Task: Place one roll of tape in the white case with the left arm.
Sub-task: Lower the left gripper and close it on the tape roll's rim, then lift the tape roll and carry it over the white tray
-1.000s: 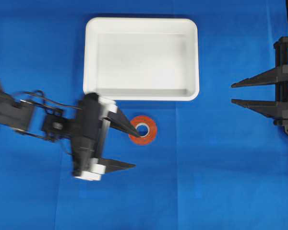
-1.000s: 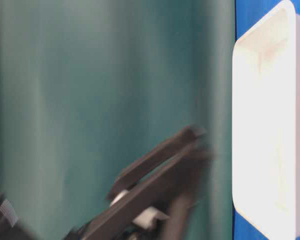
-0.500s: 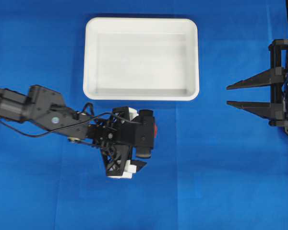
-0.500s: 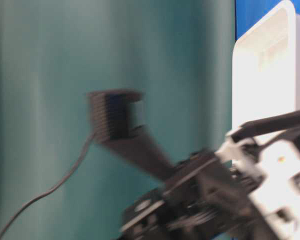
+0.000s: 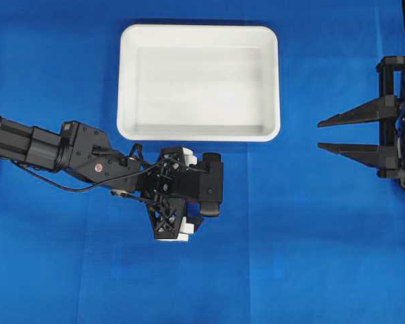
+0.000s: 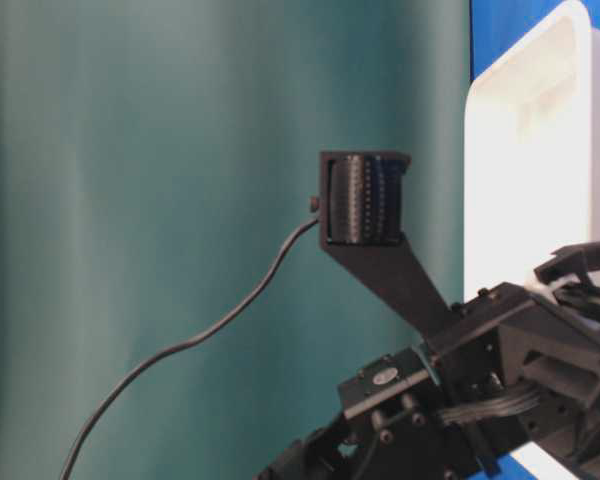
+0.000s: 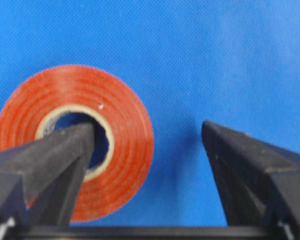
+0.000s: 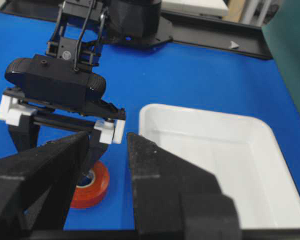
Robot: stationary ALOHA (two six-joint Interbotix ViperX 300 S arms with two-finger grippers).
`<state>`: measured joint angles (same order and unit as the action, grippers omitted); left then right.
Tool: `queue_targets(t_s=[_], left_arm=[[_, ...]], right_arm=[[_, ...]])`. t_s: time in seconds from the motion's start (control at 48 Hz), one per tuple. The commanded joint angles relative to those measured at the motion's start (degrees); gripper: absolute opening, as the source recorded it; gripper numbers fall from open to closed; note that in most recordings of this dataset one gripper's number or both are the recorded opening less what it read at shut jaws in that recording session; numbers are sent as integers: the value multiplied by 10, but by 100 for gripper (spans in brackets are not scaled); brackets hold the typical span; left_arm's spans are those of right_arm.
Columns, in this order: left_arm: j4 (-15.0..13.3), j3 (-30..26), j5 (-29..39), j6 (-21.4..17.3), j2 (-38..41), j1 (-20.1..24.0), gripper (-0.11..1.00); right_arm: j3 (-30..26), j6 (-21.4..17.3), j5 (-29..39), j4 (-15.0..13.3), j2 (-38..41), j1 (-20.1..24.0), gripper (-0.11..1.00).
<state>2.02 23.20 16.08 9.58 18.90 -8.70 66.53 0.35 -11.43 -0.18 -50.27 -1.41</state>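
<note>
Your left arm (image 5: 67,148) reaches in from the left edge of the overhead view, and its left gripper (image 7: 145,150) sits pointing down just below the lower rim of the white case (image 5: 199,82), near the frame's centre. From overhead the gripper body hides the roll of tape completely, so look to the left wrist view: there the roll of tape (image 7: 117,150) lies flat on the blue surface (image 7: 230,60) in the left half of the frame, and your fingers (image 7: 55,155) are spread apart, one tip poking into the roll's pale core hole, the other standing off to the right on bare blue, clear of the roll's outer edge. So the ring's wall is between your fingers but not pinched. In the right wrist view you see the tape at lower left, on the surface under the left gripper and just beside the case's near corner, outside the case. Your right gripper (image 5: 324,135) waits at the right edge of the overhead view, well apart from the case, its two pointed fingers parted and aimed left. The table-level view shows only the case's rim, black arm parts and a cable.
</note>
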Motion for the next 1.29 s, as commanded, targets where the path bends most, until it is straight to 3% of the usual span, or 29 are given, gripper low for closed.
queue_targets(t_s=[0.0,0.146,0.188,0.479,0.604,0.688,0.917,1.125,1.271], left_arm=[[1,-11,23,1,-6,4,73],[4,-40,74,-2,-13,3,31],[6,-49,89,-4,-18,1,26],[40,-111,183,-8,-77,-9,26],[81,-119,219,-7,-105,11,26],[92,-117,226,-11,-114,38,26],[93,-106,210,-60,-113,128,26],[93,-77,141,-68,-92,185,26],[92,-62,113,-68,-64,201,26]], right_arm=[[-6,1,-3,-1,4,0,-11],[-6,1,-1,-3,4,-1,-11],[-7,1,-2,-3,4,-1,-11],[-7,1,9,-3,4,-1,-11],[-6,1,10,-3,4,-1,-11],[-7,1,10,-3,5,0,-11],[-5,0,10,-3,16,-1,-11],[-4,0,10,-3,25,-1,-11],[-4,0,10,-3,25,-1,-11]])
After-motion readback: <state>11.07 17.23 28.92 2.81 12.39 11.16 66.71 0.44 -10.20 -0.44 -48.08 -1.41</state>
